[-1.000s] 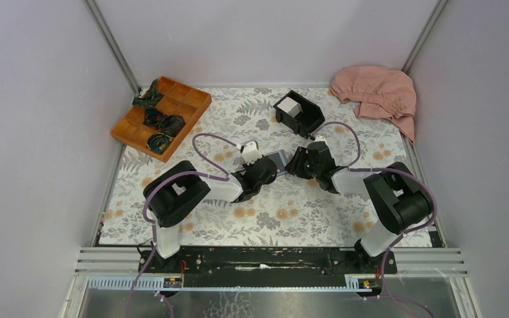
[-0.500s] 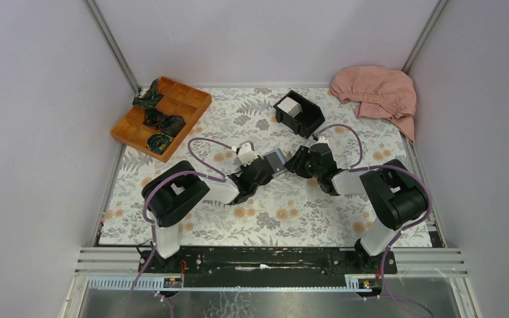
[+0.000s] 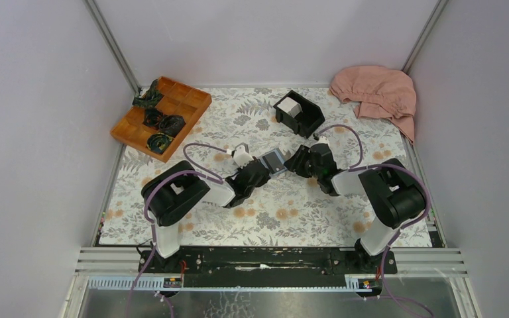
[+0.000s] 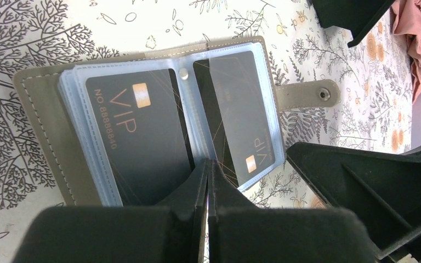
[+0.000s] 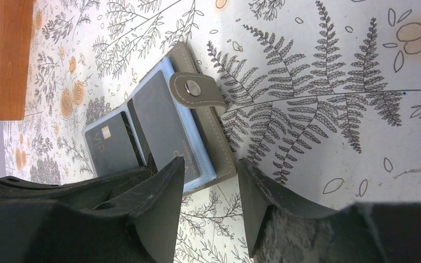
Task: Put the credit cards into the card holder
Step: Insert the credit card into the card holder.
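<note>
Evidently held open on purpose: card holder (image 4: 142, 120) flat on the floral surface (image 3: 291, 205) between both arms. Left tool (image 4: 208, 164) pressed together, tips at the fold of the clear sleeves, probably to keep the halves from folding shut. Right tool (image 5: 211, 170) spread, poised at the strap-side edge, pinching nothing. Credit cards (image 3: 290, 106) stacked in the black box (image 3: 315, 116), well apart, not yet fetched.

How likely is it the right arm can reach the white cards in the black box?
Probably yes: the right gripper is open and empty, and only bare tablecloth lies between it and the black box holding the white cards.
</note>
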Available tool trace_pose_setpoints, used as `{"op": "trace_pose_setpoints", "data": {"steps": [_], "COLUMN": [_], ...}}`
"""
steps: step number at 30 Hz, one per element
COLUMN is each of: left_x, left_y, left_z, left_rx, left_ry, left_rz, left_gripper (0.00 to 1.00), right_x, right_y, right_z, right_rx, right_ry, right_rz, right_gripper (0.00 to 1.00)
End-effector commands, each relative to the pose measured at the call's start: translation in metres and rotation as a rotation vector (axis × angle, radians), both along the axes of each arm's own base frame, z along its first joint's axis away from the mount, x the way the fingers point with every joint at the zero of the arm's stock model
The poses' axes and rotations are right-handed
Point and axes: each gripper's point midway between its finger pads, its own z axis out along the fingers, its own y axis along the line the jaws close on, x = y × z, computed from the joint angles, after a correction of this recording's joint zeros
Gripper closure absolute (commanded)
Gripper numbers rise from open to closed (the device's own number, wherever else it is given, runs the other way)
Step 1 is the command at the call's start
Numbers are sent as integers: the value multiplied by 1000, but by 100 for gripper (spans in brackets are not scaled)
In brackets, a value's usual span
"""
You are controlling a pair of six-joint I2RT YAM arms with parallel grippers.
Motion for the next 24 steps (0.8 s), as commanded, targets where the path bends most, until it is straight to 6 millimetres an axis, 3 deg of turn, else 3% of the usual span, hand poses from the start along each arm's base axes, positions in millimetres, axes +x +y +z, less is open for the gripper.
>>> {"op": "trace_pose_setpoints", "data": {"steps": [1, 11, 18, 24], "left_x": [-97, -101, -101, -101], "left_y": [113, 121, 121, 121], "left_z": [-118, -121, -123, -126], "left_rx": [456, 451, 447, 450], "left_ry": [414, 424, 427, 434], "left_rz": [-24, -15, -18, -27], "left_gripper": [100, 100, 100, 100], "right_x": [-31, -31, -44, -61], "right_y": [-24, -31, -9, 15], "right_z": [-54, -63, -79, -76], "right_rx": [-161, -222, -129, 56], "right_ry": [183, 204, 281, 301], "right_rz": [2, 5, 94, 154], "right_gripper": [51, 48, 49, 49]}}
